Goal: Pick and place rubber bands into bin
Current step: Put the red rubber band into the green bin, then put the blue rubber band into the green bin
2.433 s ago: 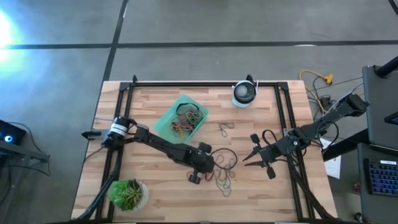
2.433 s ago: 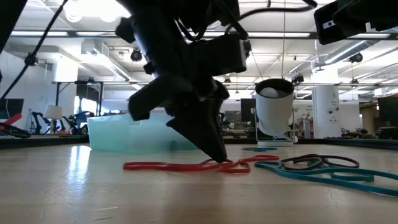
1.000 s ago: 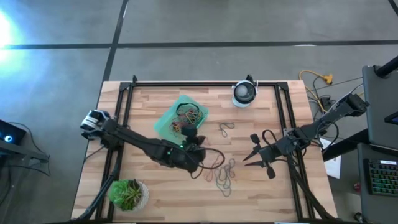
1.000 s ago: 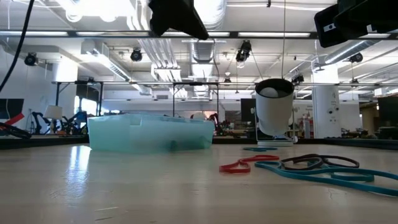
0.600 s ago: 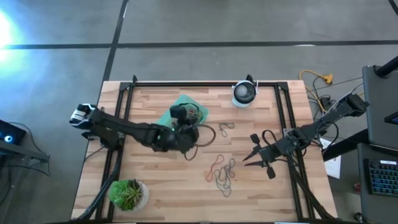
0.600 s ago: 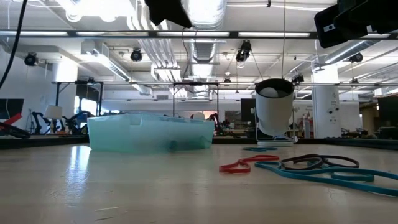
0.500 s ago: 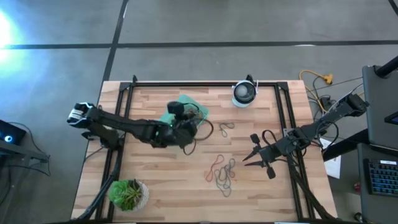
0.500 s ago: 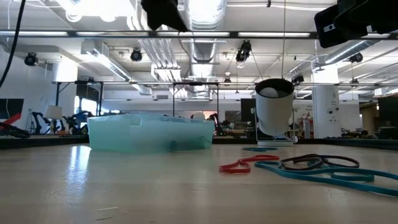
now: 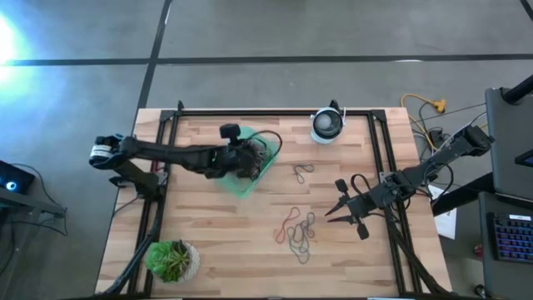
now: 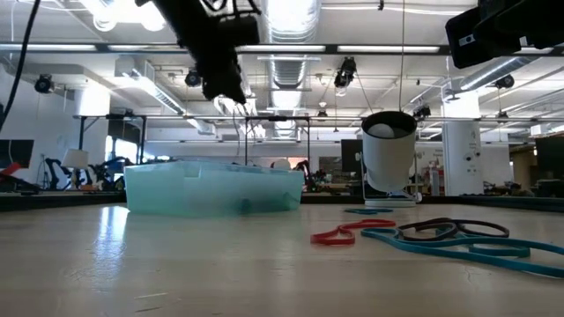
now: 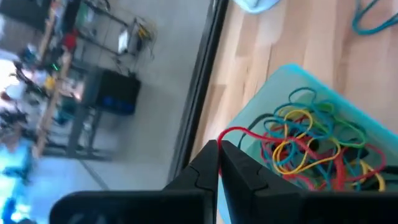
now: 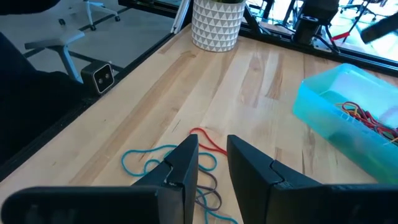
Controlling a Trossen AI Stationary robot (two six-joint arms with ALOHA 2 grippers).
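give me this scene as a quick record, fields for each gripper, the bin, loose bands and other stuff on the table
left gripper: shut on a red rubber band, over the bin
right gripper: partly open, empty, at the table's right side
bin: teal tray holding a tangle of bands
loose bands: cluster near table centre, another band farther back
other items: potted plant, white-and-black round device

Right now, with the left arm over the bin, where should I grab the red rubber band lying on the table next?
Take the red rubber band at its free end, the loop that sticks out from the pile toward the bin. It lies flat and thin, so come straight down from above, with the gripper's fingers straddling the strand; that should keep the tangled bands beside it out of the grip.
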